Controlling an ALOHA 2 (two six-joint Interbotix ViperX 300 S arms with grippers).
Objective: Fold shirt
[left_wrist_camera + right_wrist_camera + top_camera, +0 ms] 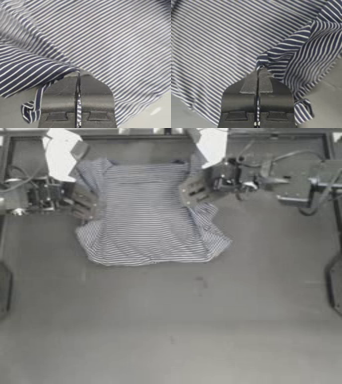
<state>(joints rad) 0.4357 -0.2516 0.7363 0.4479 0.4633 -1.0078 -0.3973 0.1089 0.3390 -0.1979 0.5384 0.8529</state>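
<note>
A: How far along is the fold?

B: I'd say one fold is in progress. The shirt (147, 213) lies near the far edge of the surface (174, 328). The left tool (83, 203) and right tool (195, 192) each pinch a side edge.

A: Room to move?

B: Plenty of bare surface nearside; the far rail's close, though.

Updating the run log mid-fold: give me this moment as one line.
shirt: striped, on table, partly folded | left claw: shut on shirt's left edge | right claw: shut on shirt's right edge
</note>
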